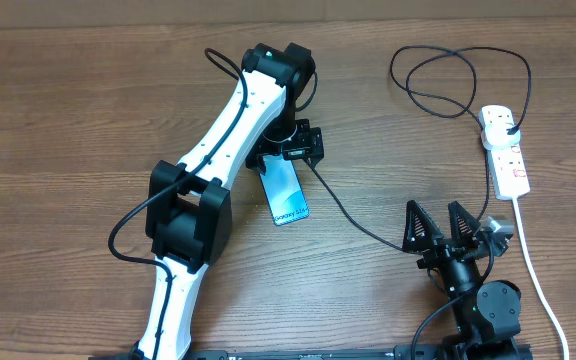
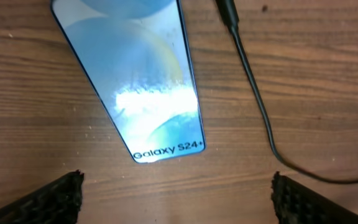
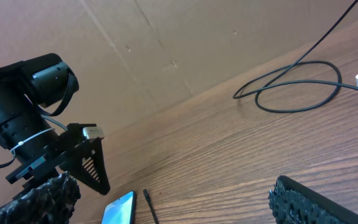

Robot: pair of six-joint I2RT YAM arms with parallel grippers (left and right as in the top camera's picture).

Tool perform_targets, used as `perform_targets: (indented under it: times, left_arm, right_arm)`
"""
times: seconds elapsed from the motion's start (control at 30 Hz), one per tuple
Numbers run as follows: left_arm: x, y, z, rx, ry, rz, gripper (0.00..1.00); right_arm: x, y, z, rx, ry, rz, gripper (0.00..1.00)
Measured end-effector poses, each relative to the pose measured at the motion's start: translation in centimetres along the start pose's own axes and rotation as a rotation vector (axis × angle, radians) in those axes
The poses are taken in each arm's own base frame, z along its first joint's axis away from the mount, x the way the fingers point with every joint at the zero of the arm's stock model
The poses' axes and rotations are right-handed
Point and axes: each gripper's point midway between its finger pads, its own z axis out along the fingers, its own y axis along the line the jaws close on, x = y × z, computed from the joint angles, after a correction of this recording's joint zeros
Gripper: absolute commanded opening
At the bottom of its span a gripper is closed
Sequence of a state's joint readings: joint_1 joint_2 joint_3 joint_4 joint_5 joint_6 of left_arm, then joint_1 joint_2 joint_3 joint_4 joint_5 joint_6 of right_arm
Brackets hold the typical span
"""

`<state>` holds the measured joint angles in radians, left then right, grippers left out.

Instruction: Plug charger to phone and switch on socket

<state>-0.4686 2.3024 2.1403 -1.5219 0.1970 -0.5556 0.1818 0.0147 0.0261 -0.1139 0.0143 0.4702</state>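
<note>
Work surface: a brown wood-grain table (image 1: 68,90) backed by a cardboard wall (image 3: 166,37). The phone (image 1: 288,195) lies flat, screen up and lit, near the table centre. This leaves its edges reachable from above. The left gripper (image 2: 178,198) hangs directly over it with jaws spread wide and nothing between them, judged to be lined up for steadying the handset or picking up the connector. The charger (image 1: 368,228) is a thin black cable. Its connector tip (image 2: 225,9) lies just beside the phone's long edge and is not inserted. Its white plug (image 1: 506,120) appears seated in the socket (image 1: 508,160) at the right of the table. Switch position is too small to tell. The right gripper (image 1: 438,222) hovers near the front edge, between phone and socket, jaws wide and empty, judged to be parked within reach of the switch. Count: 1 phone, 1 charger, 1 socket, 2 grippers.
</note>
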Motion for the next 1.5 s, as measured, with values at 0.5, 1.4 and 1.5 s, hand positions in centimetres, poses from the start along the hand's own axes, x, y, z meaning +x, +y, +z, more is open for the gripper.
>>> perform_targets:
  times: [0.5,1.4,1.5]
  left_arm:
    - [-2.1,1.0,1.5,-0.1,-0.109,0.002,1.0]
    - [0.9,1.4,9.2,-0.072,-0.009,0.026,1.0]
    - [1.2,1.4,9.2,-0.067,-0.003,0.025,0.92]
  right_arm:
    - [0.0,0.0,0.0,0.0,0.0,0.0,1.0]
    - [0.0,0.0,0.0,0.0,0.0,0.0,1.0]
    - [0.0,0.0,0.0,0.0,0.001,0.0,1.0]
